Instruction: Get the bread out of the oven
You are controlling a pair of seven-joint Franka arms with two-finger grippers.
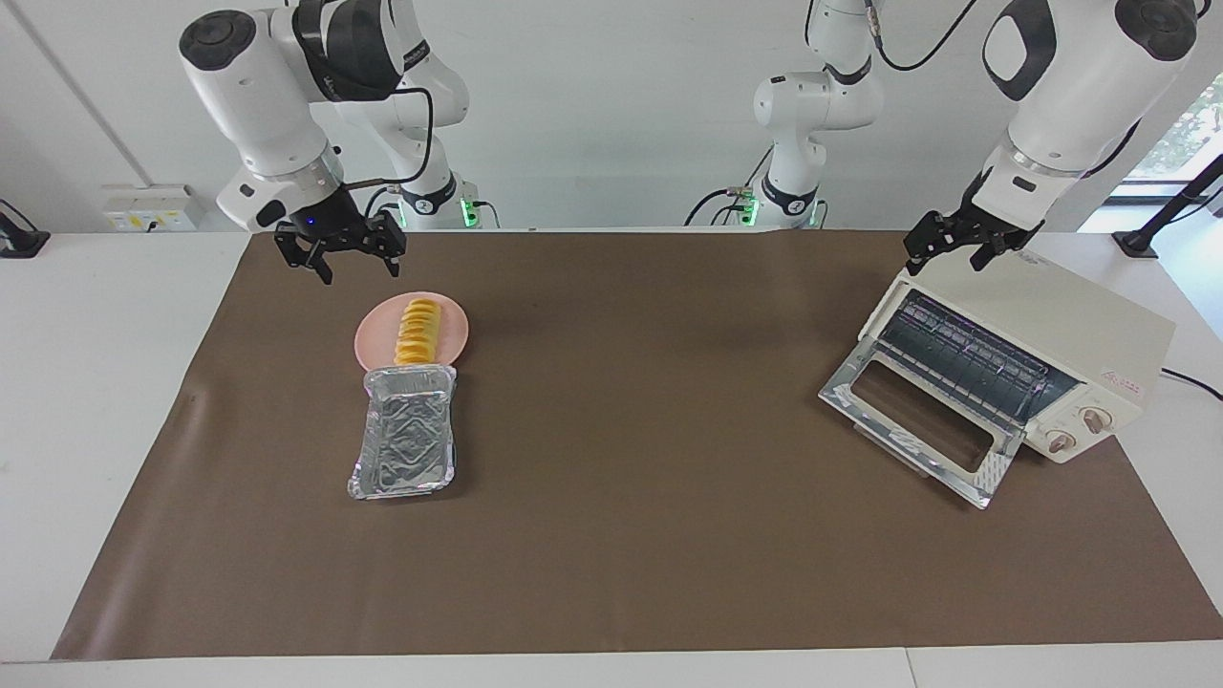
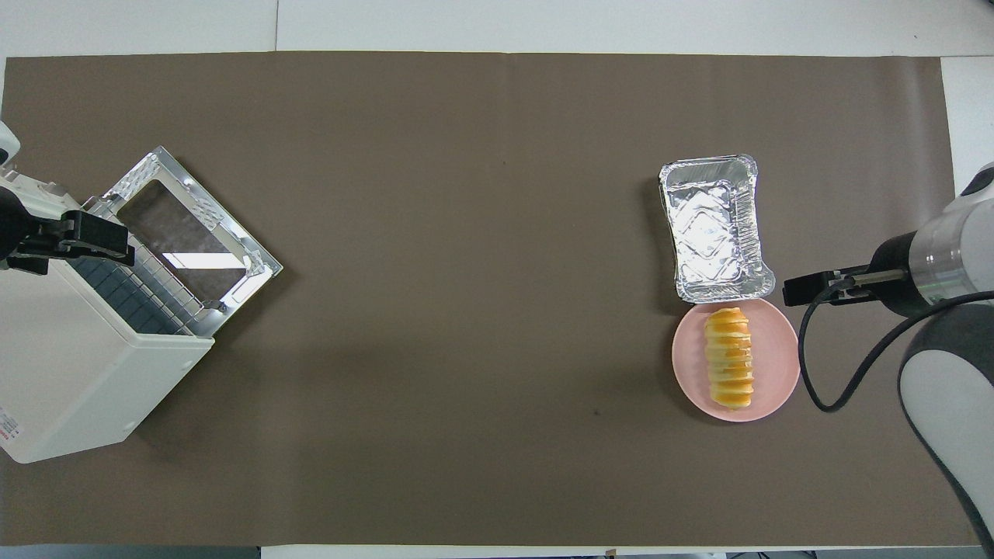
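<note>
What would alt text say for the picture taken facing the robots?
A ridged golden-orange bread loaf lies on a round pink plate beside an empty crinkled silver foil tray. The right pincer hangs open above; the left pincer waits over the open cream-white toaster oven.
</note>
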